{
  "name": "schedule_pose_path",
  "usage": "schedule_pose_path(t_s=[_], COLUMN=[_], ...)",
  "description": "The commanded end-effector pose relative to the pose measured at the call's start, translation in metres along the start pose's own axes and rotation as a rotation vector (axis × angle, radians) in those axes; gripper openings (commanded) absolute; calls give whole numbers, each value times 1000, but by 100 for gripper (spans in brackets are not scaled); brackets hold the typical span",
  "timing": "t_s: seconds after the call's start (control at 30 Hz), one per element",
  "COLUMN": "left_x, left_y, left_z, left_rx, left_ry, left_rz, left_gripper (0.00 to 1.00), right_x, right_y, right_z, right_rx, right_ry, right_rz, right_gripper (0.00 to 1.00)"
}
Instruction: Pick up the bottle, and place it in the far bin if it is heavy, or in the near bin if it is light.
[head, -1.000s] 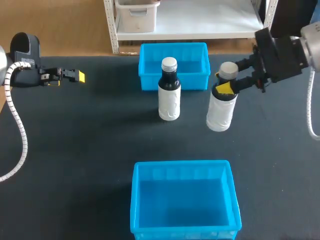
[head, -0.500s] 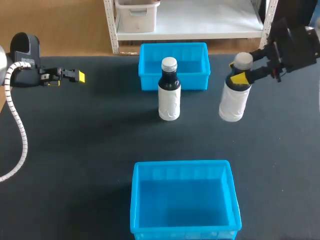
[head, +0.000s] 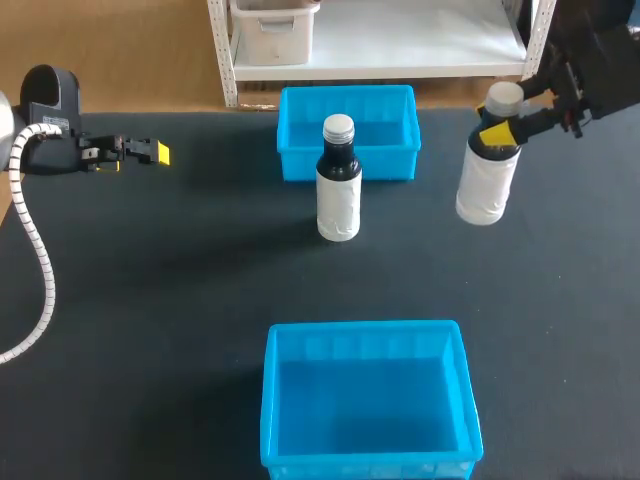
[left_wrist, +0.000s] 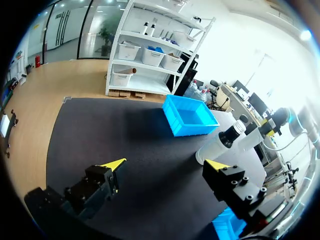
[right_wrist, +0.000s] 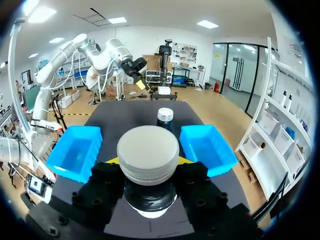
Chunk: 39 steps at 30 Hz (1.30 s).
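While the right gripper (head: 497, 129) clamps it, the bottle (head: 487, 186) has drifted rightward.

Our right arm (head: 598, 75) runs off the head view's upper right corner, and the near bin (head: 272, 400) is clipped at that view's lower edge. From our right wrist, the held bottle (right_wrist: 148, 152) shows little below its cap.

Blue far bin (head: 300, 162) and near bin (head: 362, 327); black table (head: 150, 300); white-sleeved grey-capped bottle (head: 485, 190)
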<state>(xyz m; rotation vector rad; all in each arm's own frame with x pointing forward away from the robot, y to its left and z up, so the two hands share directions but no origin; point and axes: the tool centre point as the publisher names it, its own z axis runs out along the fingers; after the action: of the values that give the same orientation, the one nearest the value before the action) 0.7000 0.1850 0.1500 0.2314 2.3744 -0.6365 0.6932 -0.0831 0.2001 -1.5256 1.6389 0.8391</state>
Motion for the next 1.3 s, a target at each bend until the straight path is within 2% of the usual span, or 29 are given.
schedule_pose_path(t_s=[0.03,0.77,1.0,1.3], left_x=[0,0,0,0], left_y=[0,0,0,0], left_z=[0,0,0,0], left_rx=[0,0,0,0], left_ry=[0,0,0,0], left_rz=[0,0,0,0], left_gripper=[100,100,100,100], right_x=[-7,-26,-37,-44], right_y=[-13,-46,-57,-60], right_z=[-1,6,14,15], right_rx=[-26,-102,-143,-166], right_ry=[3,2,2,11], right_rz=[4,-59,-92,-97], right_gripper=[0,0,0,0])
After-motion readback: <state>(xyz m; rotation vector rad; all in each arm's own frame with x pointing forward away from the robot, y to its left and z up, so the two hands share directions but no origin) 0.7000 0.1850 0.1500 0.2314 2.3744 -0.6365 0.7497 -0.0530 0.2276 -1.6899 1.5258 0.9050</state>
